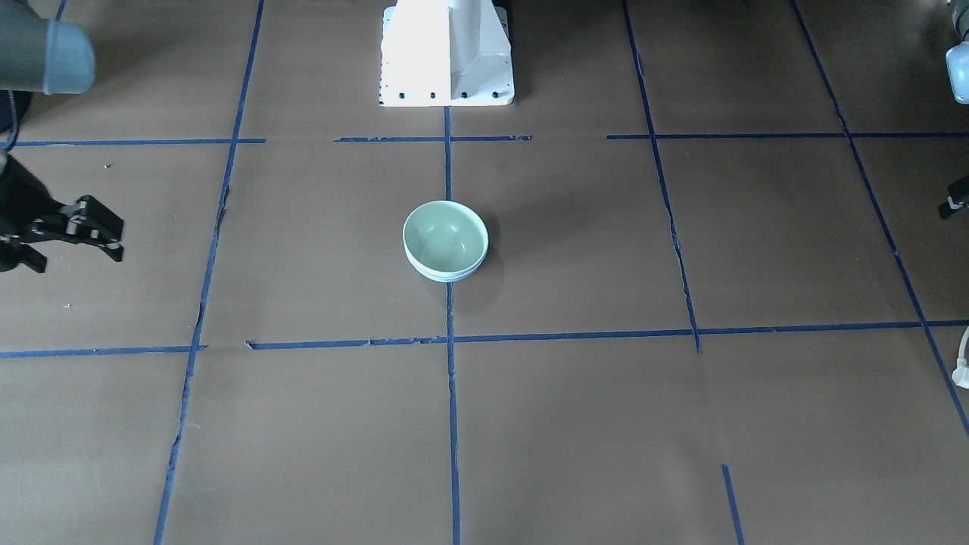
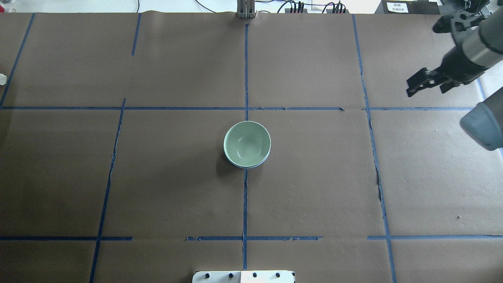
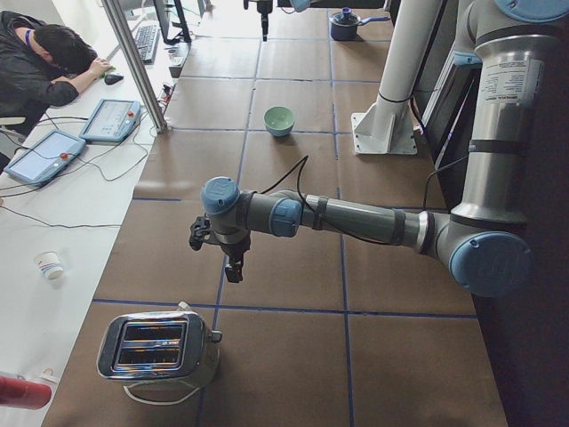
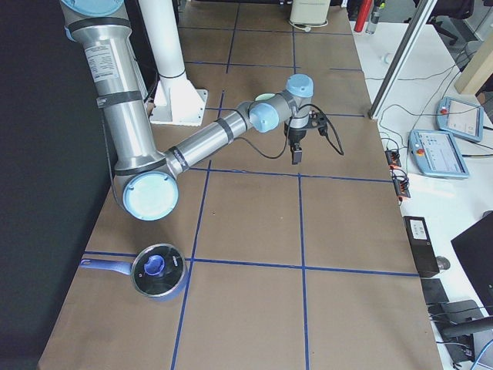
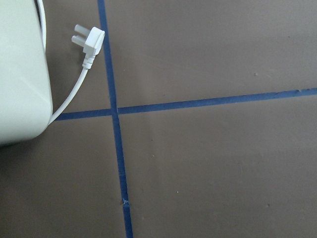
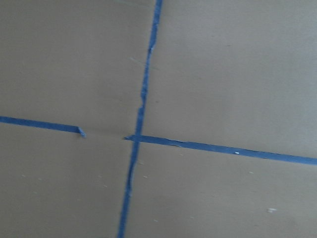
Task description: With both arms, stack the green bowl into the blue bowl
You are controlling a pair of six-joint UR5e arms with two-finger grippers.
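The green bowl (image 1: pixel 445 238) sits nested inside the blue bowl (image 1: pixel 448 278) at the table's centre; only a thin blue rim shows under it. Both also show in the overhead view, the green bowl (image 2: pixel 246 143) and the blue rim (image 2: pixel 246 166). My right gripper (image 2: pixel 427 84) hangs open and empty above the table's far right part, well away from the bowls; it also shows in the front view (image 1: pixel 72 238). My left gripper (image 3: pixel 233 263) hangs above the table's left end near the toaster; it is open.
A silver toaster (image 3: pixel 160 347) stands at the left end, its white plug (image 5: pixel 89 42) lying on the table. A pot with a glass lid (image 4: pixel 158 270) lies at the right end. The white pedestal (image 1: pixel 447 53) stands behind the bowls. An operator (image 3: pixel 44 62) sits at a side desk.
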